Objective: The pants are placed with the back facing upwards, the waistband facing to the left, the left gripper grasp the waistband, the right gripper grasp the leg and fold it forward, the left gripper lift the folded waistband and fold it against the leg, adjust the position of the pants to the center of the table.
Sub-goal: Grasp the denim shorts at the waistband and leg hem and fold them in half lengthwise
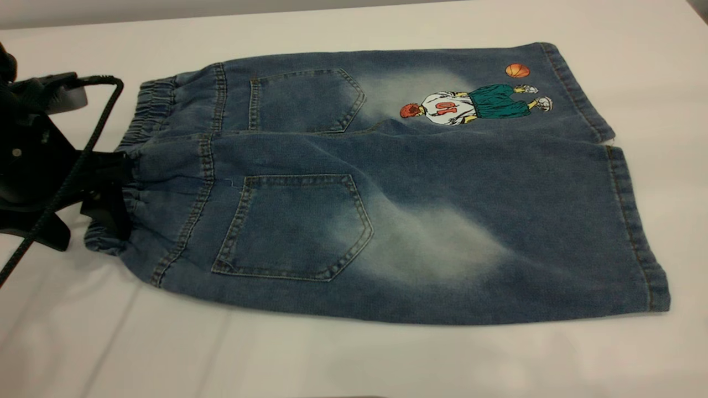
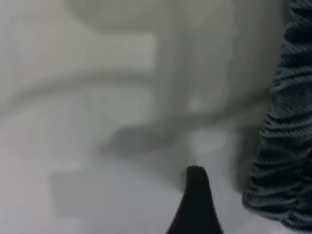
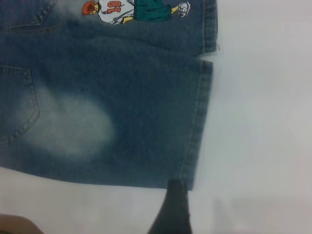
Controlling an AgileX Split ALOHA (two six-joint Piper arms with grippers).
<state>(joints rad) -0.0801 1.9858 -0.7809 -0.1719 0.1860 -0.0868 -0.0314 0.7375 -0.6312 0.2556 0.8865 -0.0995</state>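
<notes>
Pants [image 1: 387, 221] lay limp; left gripper [image 1: 108, 193] at waistband [image 1: 138, 166], right gripper [image 3: 171, 214] jaws' state unclear, near leg [image 3: 146, 136] hem.

Even, soft light falls from above in the exterior view — the table [image 1: 354, 359] reads pale grey-white with no hard glare, only faint streaks of reflection near the front edge. The pants [image 1: 387, 221] cast a thin, diffuse shadow along their near side, and focus there is fair, stitching legible. The left wrist view is badly blurred: the background is a grey smear of soft shapes, and a dark fingertip [image 2: 195, 204] is out of focus, though the waistband is fairly sharp. The right wrist view is brighter — the table washes out toward white at one side, and the denim looks slightly soft.
</notes>
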